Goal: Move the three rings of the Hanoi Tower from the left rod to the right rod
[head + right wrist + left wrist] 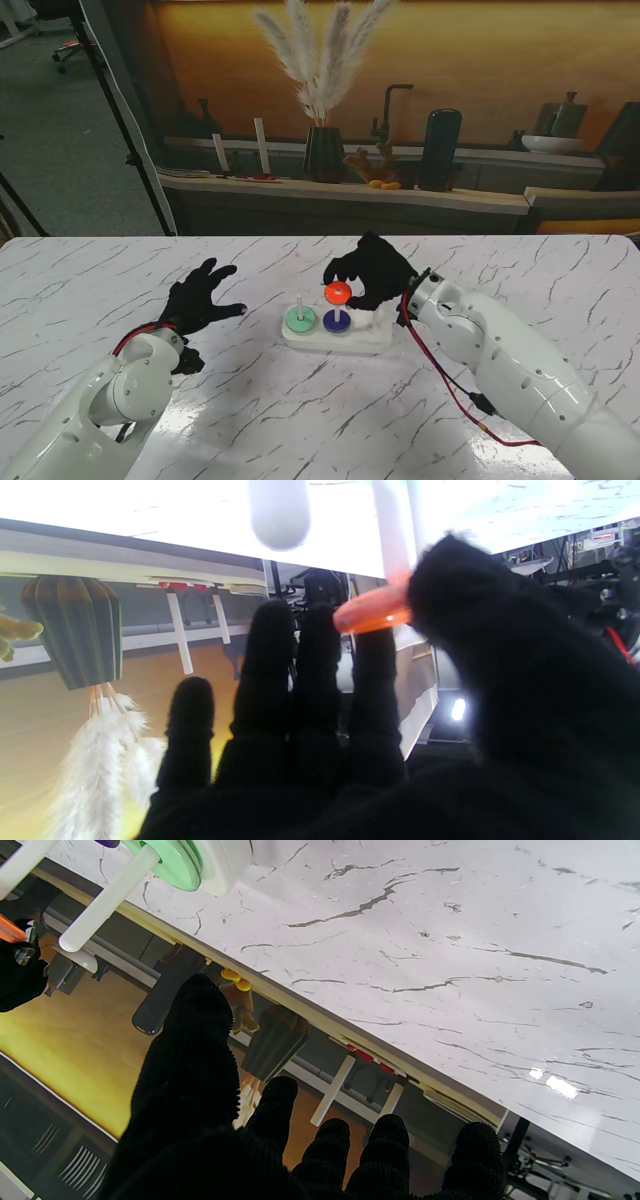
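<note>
The white tower base (352, 341) lies mid-table. A green ring (299, 320) sits at the foot of its left rod (298, 303), and a purple ring (336, 321) at the foot of the middle rod. My right hand (375, 270) pinches an orange ring (337, 292) at the tip of the middle rod, above the purple ring. In the right wrist view the orange ring (372, 614) is clamped between thumb and fingers beside a rod (392, 530). The right rod is bare, just below that hand. My left hand (200, 297) hovers open to the left of the base, holding nothing.
The white marble table (300, 420) spreads all around the base. Beyond its far edge stand a low shelf, a dark vase (323, 152) with pampas grass and a tap. A red cable (440, 375) runs along my right forearm.
</note>
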Controlling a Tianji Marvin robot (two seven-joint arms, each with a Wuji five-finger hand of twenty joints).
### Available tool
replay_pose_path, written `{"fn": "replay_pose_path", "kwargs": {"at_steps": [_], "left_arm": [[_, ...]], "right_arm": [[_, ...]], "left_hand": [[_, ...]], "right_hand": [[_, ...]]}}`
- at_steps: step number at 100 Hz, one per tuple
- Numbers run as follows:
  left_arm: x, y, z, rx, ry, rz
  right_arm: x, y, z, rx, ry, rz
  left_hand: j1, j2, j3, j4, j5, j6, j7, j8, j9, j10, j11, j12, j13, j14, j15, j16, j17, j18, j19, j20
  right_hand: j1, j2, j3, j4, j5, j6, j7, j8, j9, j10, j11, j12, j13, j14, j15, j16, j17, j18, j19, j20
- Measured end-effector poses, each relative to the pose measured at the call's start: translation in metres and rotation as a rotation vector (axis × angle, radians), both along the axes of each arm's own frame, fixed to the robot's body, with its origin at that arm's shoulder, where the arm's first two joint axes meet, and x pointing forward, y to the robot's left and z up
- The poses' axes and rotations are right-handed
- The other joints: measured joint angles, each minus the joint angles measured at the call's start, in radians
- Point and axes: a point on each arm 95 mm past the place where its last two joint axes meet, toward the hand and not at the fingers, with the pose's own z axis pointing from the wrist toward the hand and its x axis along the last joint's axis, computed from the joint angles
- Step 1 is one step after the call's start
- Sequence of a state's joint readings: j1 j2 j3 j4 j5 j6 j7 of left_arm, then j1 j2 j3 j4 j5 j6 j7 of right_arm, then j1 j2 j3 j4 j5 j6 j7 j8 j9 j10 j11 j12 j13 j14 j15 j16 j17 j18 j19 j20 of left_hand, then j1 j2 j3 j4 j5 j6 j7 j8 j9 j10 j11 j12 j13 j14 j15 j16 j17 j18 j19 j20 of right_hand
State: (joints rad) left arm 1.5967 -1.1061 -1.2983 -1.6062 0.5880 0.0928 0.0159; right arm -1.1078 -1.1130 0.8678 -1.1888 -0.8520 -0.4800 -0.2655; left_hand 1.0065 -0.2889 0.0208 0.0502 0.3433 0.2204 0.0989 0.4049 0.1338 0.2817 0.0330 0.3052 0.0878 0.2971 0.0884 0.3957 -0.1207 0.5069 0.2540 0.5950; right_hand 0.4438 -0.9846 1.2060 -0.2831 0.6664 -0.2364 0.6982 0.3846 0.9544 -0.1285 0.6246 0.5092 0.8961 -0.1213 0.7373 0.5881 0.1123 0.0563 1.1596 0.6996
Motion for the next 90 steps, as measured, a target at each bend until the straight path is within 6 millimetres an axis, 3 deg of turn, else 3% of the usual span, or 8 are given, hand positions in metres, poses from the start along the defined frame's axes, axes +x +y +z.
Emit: {"fn": "replay_pose_path", "kwargs": {"at_steps": [90], "left_arm": [[0.0,0.001,0.0,-0.003,-0.003,0.004]], "right_arm": [[0.002,0.001,-0.016,-0.045,0.034,0.021]], "left_hand": [[0.0,0.0,0.0,0.0,0.0,0.0,0.0,0.0,0.0,0.0,0.0,0.0,0.0,0.0,0.0,0.0,0.0,0.0,0.0,0.0]], "right_hand": [[0.007,0.002,0.0,0.0,0.001,0.0,0.0,-0.009,-0.001,0.002,-0.012,0.001,0.0,0.0,-0.014,0.009,-0.002,0.0,-0.012,-0.002]]}}
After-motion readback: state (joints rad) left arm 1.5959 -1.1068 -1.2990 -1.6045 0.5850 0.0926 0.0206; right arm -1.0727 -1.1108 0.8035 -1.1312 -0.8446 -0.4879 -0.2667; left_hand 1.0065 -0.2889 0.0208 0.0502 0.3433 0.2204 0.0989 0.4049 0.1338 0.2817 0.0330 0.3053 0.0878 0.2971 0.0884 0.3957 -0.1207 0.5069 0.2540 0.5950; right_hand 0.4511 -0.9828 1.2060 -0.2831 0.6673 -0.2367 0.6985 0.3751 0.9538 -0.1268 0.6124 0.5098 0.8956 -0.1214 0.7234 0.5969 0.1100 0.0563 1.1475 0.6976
